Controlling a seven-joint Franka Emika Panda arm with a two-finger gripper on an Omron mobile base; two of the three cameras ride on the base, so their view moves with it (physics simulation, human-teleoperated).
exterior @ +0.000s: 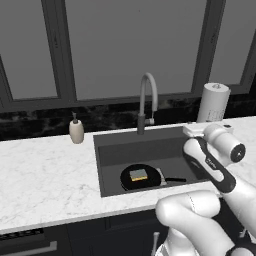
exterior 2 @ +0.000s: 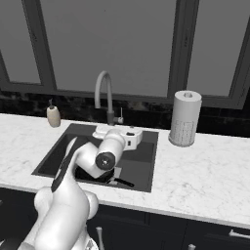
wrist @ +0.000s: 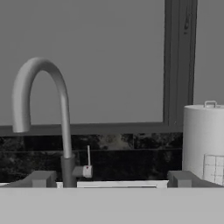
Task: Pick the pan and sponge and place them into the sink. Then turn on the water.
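Looking along the hand view, you find the fingers [wrist: 112,178] spread wide apart with nothing between them, their two dark tips standing either side of the faucet [wrist: 48,118] base. That tall grey gooseneck rises just beyond them, its small lever [wrist: 88,162] sticking out to the right of the stem, and no stream comes from the spout. To the right of it stands the white paper towel roll [wrist: 204,142].

From the left base view, you see the hand held over the right part of the sink [exterior: 107,150], a dark recessed basin set in the marble tabletop [exterior: 45,175]. The pan [exterior: 142,177] lies on the basin floor toward the near side, its short handle pointing right. The sponge [exterior: 139,174] sits inside the pan, grey and yellow. A beige soap dispenser [exterior: 76,130] stands on the tabletop to the left of the sink, at the far wall.
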